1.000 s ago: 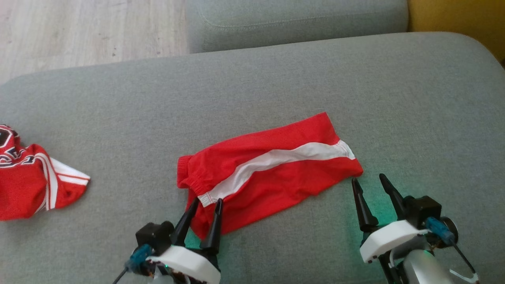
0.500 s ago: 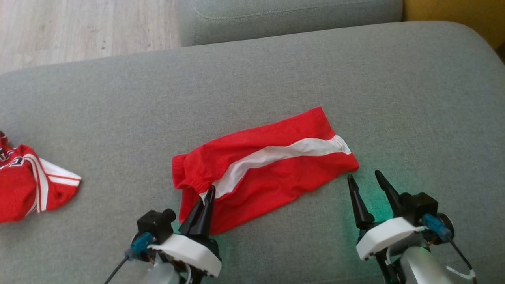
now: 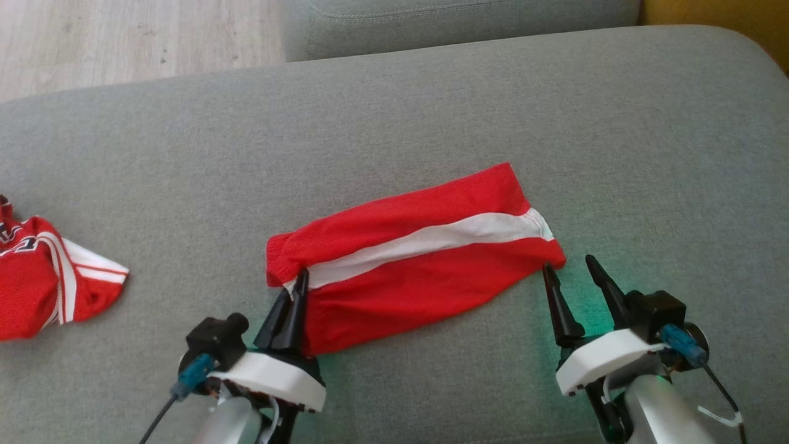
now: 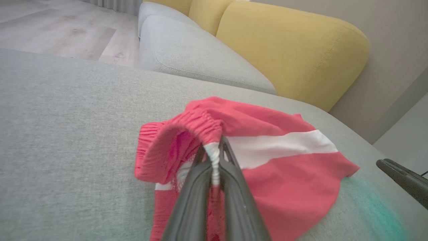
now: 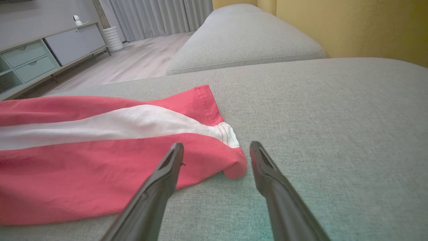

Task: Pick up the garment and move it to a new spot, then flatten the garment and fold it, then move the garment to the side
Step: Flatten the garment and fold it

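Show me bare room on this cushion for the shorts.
Widest bare stretch: the grey cushion beyond the red shorts, to its far edge. Another lies between the shorts and the other garment at left. Crowded: the near edge, where the left gripper pinches the waistband and the right gripper stands open by the hem.

The supporting surface is a grey fabric sofa cushion (image 3: 431, 105). A red garment (image 3: 425, 277) with a white lengthwise stripe lies near its middle, toward the near edge, long axis running left to right. A second red garment (image 3: 37, 290) with white trim lies crumpled at the left, well apart from the first.
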You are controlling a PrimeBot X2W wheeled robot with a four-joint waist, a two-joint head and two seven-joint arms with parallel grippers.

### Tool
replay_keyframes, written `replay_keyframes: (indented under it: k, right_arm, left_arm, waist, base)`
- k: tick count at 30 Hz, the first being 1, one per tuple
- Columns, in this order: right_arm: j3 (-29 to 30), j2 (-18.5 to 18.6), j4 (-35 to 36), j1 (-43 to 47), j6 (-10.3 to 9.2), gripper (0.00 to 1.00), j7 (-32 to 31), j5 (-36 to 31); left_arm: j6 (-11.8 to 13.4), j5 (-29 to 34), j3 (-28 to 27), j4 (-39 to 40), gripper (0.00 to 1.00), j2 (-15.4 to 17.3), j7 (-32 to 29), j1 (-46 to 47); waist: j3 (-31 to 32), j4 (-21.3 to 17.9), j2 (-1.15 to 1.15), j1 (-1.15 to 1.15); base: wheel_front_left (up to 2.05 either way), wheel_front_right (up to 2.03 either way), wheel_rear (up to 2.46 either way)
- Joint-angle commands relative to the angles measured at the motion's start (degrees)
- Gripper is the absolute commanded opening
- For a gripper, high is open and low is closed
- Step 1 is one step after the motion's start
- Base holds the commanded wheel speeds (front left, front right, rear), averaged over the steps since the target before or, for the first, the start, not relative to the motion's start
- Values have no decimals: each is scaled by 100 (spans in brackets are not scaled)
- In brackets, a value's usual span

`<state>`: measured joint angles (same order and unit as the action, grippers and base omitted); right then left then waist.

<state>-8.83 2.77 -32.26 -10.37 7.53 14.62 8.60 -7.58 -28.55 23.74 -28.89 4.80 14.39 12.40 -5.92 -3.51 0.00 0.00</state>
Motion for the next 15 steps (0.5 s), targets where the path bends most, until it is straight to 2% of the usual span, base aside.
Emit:
replay_keyframes:
  k: [1, 6, 15]
  right_arm:
    - [-109, 10, 144, -187, -4, 100, 38, 45]
    - [-66, 10, 135, -188, -4, 100, 38, 50]
    - [15, 10, -61, -407, -4, 100, 38, 150]
  left_arm:
    - [9, 62, -282, 200, 0, 22, 61, 62]
    - [9, 178, -524, 219, 0, 14, 61, -19]
    - [9, 285, -638, 210, 0, 2, 61, -84]
  waist:
    - [-6, 25, 0, 0]
    - [-20, 102, 0, 0]
    - [-55, 226, 0, 0]
  base:
    - [0, 0, 0]
    - [0, 0, 0]
    - [0, 0, 0]
